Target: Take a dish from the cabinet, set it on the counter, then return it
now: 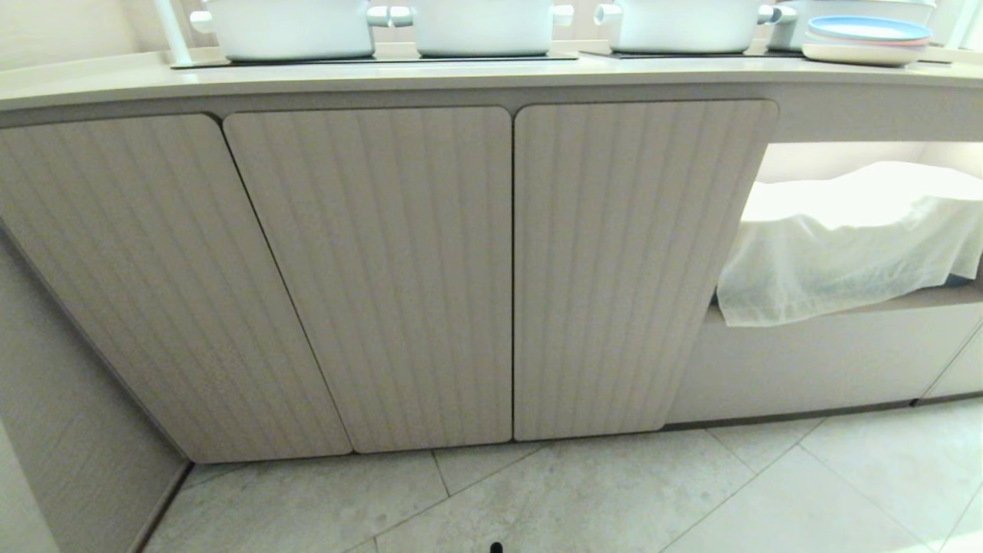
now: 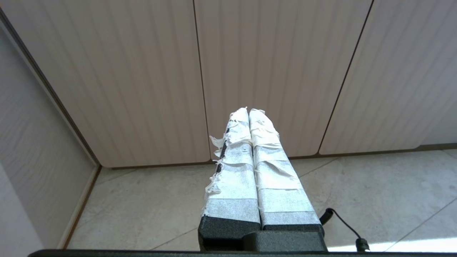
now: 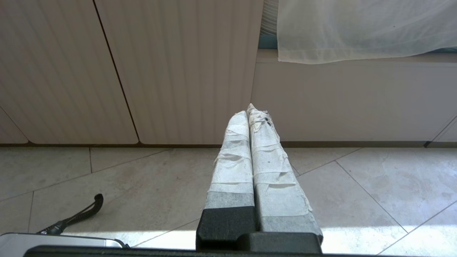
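The cabinet front faces me as three beige fluted doors (image 1: 369, 276), all closed. The dish is hidden. Above the doors runs the cream counter (image 1: 461, 77) with black cooktop panels. Neither arm shows in the head view. My left gripper (image 2: 249, 110) hangs low over the tile floor and points at the seam between the two leftmost doors (image 2: 200, 71); its tape-wrapped fingers are pressed together, shut and empty. My right gripper (image 3: 248, 109) is also shut on nothing, low over the floor, pointing at the right edge of the rightmost door (image 3: 178, 71).
White pots (image 1: 292, 27) stand on the cooktops, and stacked pale blue and cream plates (image 1: 868, 38) sit at the counter's right. Right of the doors, an open shelf holds a draped white cloth (image 1: 845, 238). A wall (image 1: 46, 399) closes in on the left. A black cable (image 3: 75, 216) lies on the tiles.
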